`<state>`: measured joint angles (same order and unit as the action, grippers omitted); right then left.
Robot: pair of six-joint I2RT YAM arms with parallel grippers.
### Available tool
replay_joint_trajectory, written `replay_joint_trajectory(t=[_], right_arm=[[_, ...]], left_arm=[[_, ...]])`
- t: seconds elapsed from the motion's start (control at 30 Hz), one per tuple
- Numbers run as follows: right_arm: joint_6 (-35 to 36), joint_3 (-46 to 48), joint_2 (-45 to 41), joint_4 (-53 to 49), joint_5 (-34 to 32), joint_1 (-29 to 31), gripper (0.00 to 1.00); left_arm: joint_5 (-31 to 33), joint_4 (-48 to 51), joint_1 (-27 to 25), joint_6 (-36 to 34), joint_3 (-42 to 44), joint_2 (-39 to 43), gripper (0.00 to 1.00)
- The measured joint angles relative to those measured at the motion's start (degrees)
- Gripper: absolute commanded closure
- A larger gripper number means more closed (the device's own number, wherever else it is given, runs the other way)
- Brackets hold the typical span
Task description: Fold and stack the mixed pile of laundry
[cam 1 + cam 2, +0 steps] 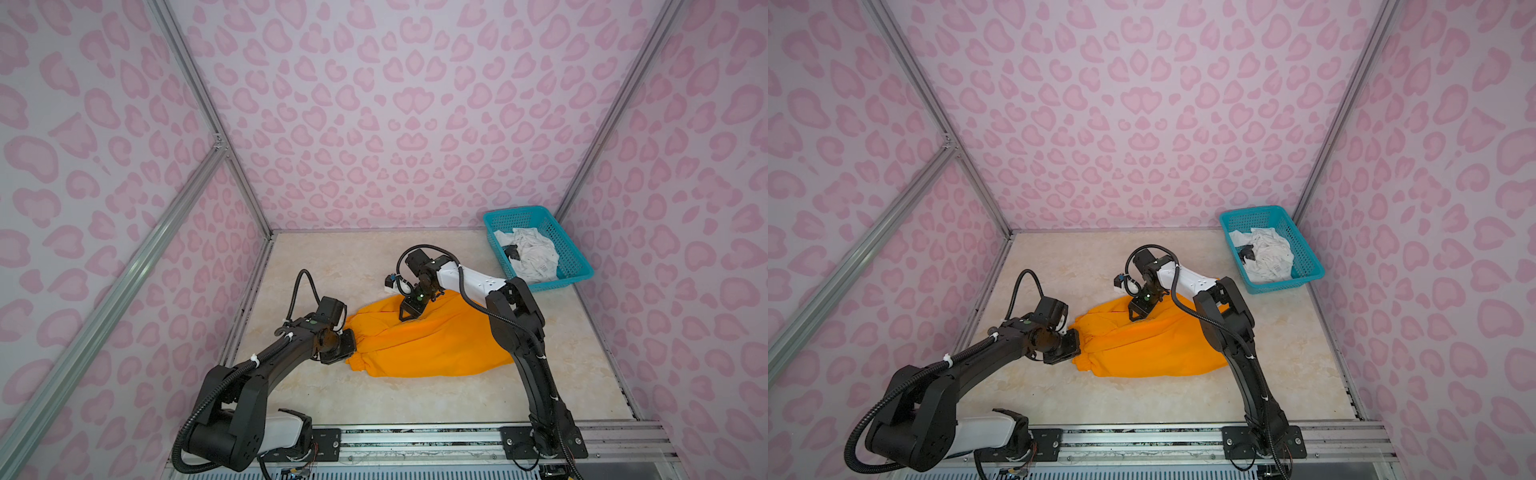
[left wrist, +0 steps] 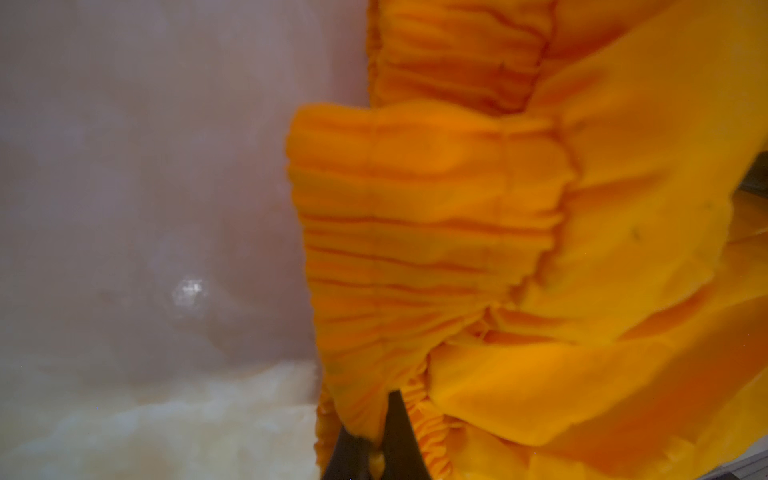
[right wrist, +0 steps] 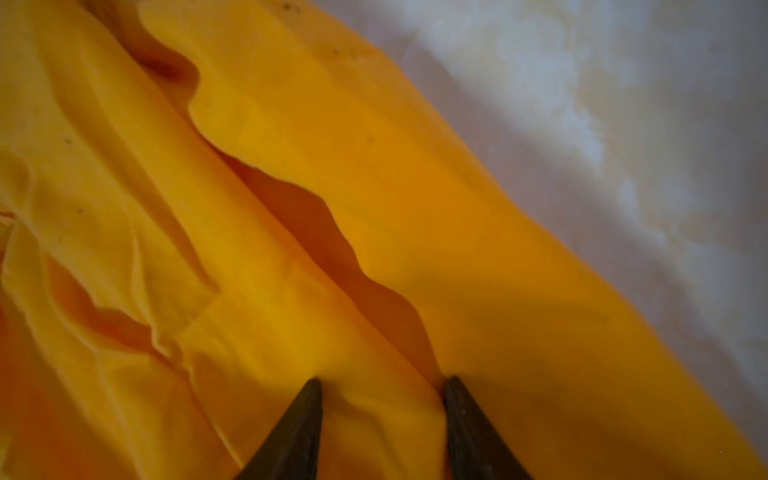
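Shorts lie long from 9 to 3 o'clock, left gripper pinching the waistband at 9, right gripper spread apart, touching them near 11.

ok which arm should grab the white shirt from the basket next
Right, probably. The teal basket with the white T-shirt sits on its side, and the right gripper is open; the left gripper holds the waistband of the orange shorts.
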<state>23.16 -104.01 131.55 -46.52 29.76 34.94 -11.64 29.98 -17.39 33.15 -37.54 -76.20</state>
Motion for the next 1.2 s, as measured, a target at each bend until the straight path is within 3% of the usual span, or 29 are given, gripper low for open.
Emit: replay_joint_trajectory(t=[0.13,0.2,0.43,0.6,0.73,0.93,1.13,1.2], right_arm=[[-1.6,0.1,-0.4,0.8,-1.5,-0.3,0.94],[-3.1,0.1,-1.5,1.2,-2.3,-0.6,0.99],[-5.4,0.1,-5.3,6.1,-4.4,-1.1,1.00],[-7.4,-2.8,-2.8,7.8,-6.0,-1.1,1.00],[-8.7,-6.9,2.3,7.6,-7.4,-1.1,1.00],[-10.7,-6.6,3.7,7.4,-12.6,-1.3,0.70],[-14.8,1.8,-7.4,11.3,-14.8,-4.4,0.49],[-16.4,3.6,-11.0,13.5,-14.8,-6.1,0.48]], left_arm=[[0.2,0.4,0.0,-0.3,-0.1,0.1,0.97],[0.2,0.7,0.0,-0.5,-0.2,0.3,0.97],[0.3,2.0,0.0,-1.7,-0.2,1.8,0.97],[0.5,2.7,0.0,-1.8,-0.6,2.6,0.96],[0.5,2.7,0.0,-1.7,-0.8,2.6,0.81],[1.4,3.9,0.0,-0.9,-2.2,4.2,0.58],[5.2,6.2,0.9,-0.1,-7.4,6.4,0.55],[6.4,6.1,1.4,-0.2,-9.5,6.0,0.40]])
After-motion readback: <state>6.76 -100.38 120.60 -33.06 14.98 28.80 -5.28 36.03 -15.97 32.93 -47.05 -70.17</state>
